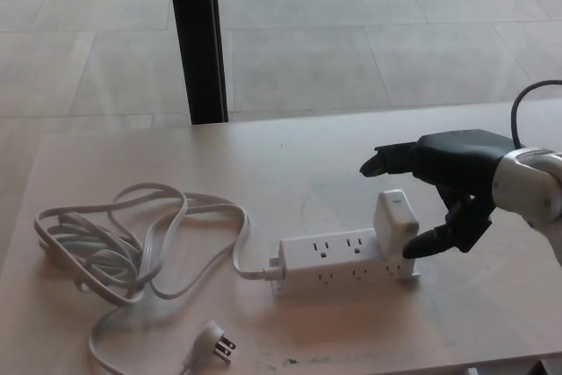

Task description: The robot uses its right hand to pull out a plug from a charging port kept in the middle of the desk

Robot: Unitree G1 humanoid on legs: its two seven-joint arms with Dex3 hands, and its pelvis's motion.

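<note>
The pale desk (132,142) carries a loosely coiled white cord (132,243); mid-desk lies the white power strip (347,261), long axis left to right; the right hand (443,191) spreads its fingers around, not gripping, the plug (395,221); that plug, a smooth white block, stands upright at the strip's right end.

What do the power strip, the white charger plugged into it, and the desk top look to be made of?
Power strip: white moulded plastic by the look, smooth with a soft sheen and crisp socket cutouts. Charger: likewise glossy white plastic, with rounded edges and a bright highlight. Desk: pale, matte surface with faint grain and scuffs, likely laminate or light wood; the view leaves that open.
</note>
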